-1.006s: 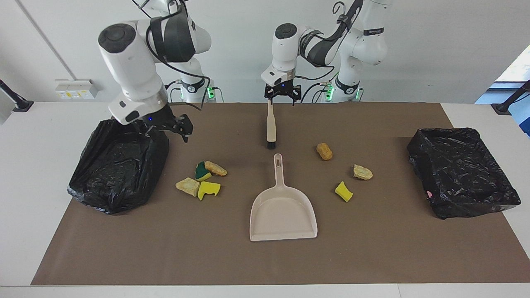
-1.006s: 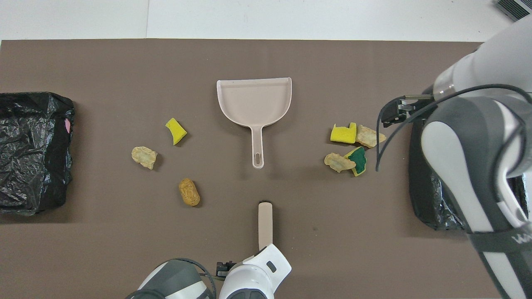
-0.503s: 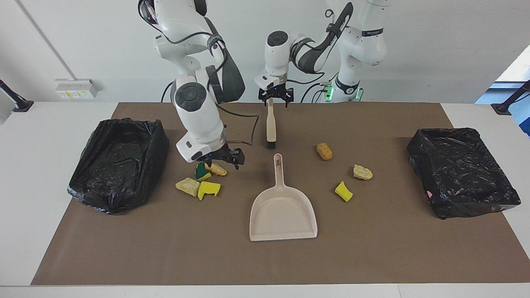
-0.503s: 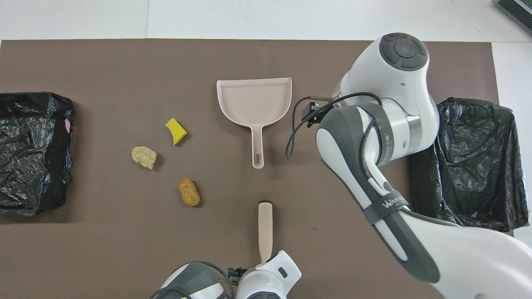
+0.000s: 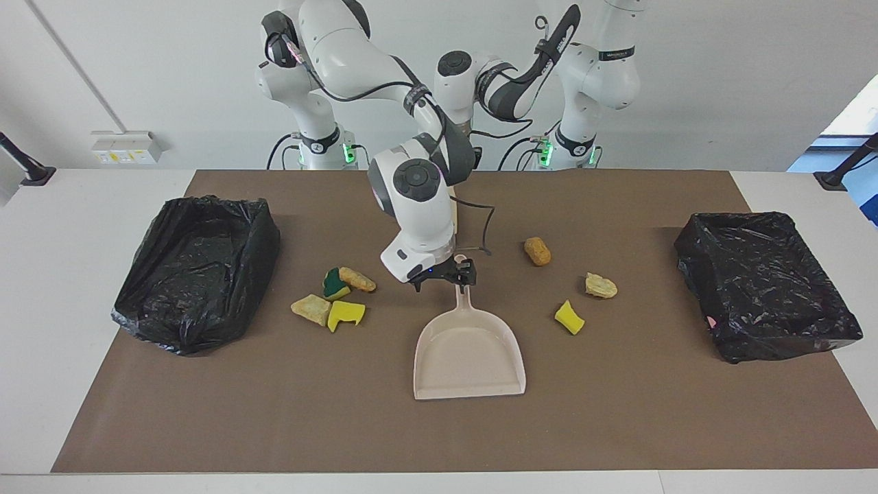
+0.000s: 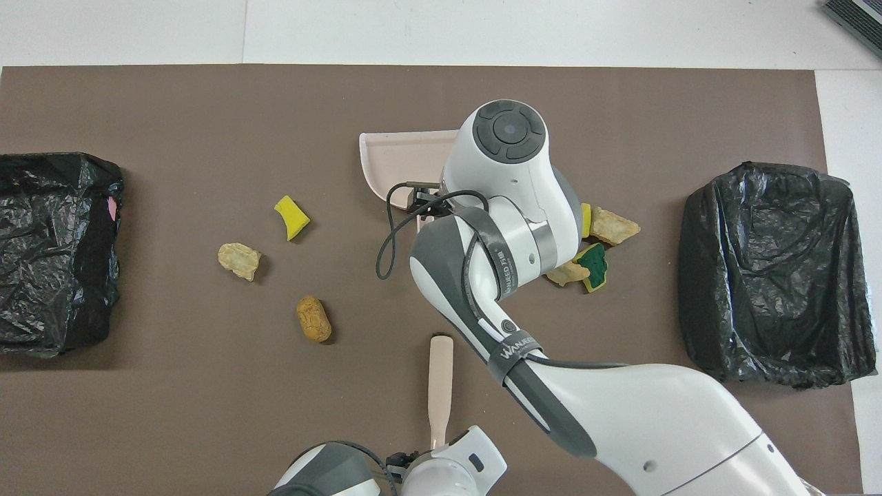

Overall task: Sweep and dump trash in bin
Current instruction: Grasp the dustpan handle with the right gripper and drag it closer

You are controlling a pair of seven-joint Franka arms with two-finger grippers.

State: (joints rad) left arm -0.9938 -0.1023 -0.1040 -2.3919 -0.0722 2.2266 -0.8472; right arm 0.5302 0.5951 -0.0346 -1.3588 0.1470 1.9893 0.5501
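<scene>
Over the dustpan [image 5: 469, 350] handle, the right gripper [image 5: 446, 276] hangs spread to grasp it, while the left gripper's [image 6: 406, 460] state is unclear at the brush [image 6: 440, 379].

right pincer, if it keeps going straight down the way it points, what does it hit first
Most likely the dustpan. The right pincer points down at the top of its handle, so the handle would meet it first. How much height is left between them is hard to judge in the facing view.
</scene>
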